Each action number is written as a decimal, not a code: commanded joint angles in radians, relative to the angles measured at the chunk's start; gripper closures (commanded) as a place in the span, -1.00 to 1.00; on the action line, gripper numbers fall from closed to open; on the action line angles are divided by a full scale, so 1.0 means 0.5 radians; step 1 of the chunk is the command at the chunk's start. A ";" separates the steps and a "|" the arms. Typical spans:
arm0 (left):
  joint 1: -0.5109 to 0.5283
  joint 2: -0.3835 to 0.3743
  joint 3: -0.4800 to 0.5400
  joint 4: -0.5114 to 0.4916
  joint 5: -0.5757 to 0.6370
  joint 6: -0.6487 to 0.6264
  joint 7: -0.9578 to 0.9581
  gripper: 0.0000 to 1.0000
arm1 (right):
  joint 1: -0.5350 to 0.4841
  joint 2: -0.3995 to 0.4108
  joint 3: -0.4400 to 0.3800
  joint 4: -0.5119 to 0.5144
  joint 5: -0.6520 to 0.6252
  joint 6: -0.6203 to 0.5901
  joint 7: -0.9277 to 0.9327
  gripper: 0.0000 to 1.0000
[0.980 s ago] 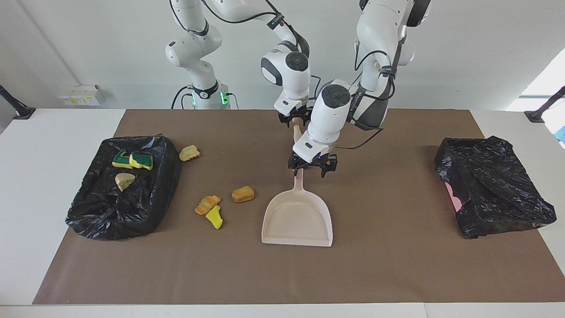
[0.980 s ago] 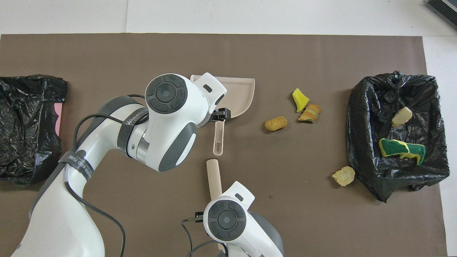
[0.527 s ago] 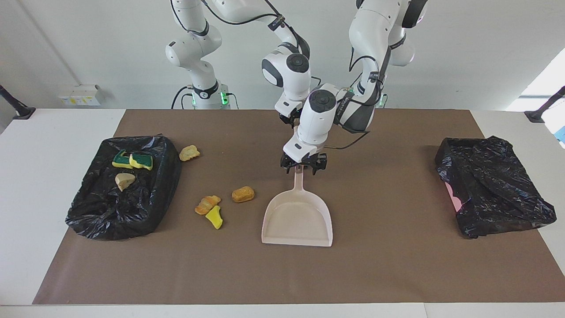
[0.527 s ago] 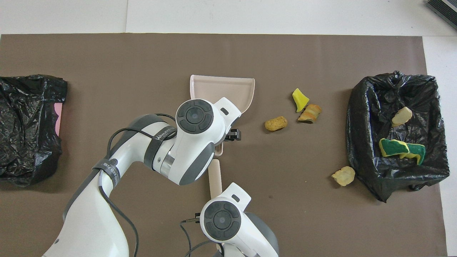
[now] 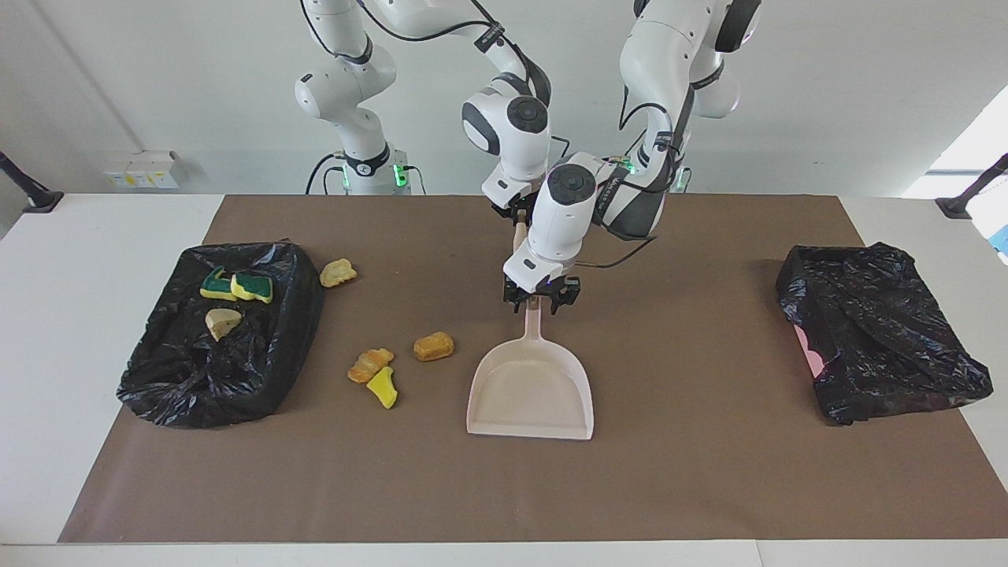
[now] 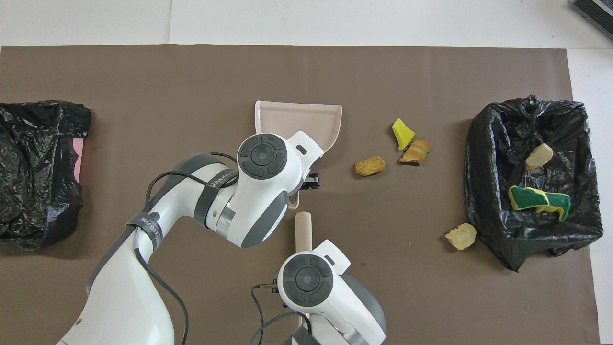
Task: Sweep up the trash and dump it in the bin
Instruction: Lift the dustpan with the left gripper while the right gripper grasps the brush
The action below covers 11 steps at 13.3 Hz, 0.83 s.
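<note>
The beige dustpan (image 5: 530, 394) lies flat mid-mat with its handle pointing toward the robots. My left gripper (image 5: 535, 298) is down at the handle's end, closing on it. My right gripper (image 5: 516, 211) hangs just above, shut on the beige brush handle (image 6: 303, 229); the bristles are hidden. Loose trash lies toward the right arm's end: an orange-brown chunk (image 5: 434, 346), an orange piece (image 5: 370, 365) touching a yellow one (image 5: 383, 387), and a pale chunk (image 5: 338, 272) beside the black-lined bin (image 5: 205, 378). In the bin lie green-topped pieces (image 5: 236, 286) and a beige one (image 5: 222, 322).
A second black-bagged bin (image 5: 874, 331) with a pink patch showing sits at the left arm's end. The brown mat (image 5: 709, 488) covers most of the white table. Both wrists crowd together over the dustpan handle.
My left gripper slid along the dustpan handle toward the robots and began closing on its end. My right gripper closed on the brush handle and carried it slightly toward the right arm's end.
</note>
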 commanded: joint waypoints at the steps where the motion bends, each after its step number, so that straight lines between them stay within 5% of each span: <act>1: -0.011 -0.011 0.024 0.017 0.034 0.006 0.078 1.00 | -0.153 -0.154 -0.004 -0.007 0.006 -0.215 0.051 1.00; 4: 0.011 -0.050 0.045 0.011 0.047 -0.034 0.344 1.00 | -0.373 -0.234 -0.004 -0.001 -0.114 -0.454 0.017 1.00; 11: 0.427 -0.332 0.046 0.008 0.047 -0.411 1.647 1.00 | -0.785 -0.262 -0.001 -0.029 -0.346 -0.880 0.078 1.00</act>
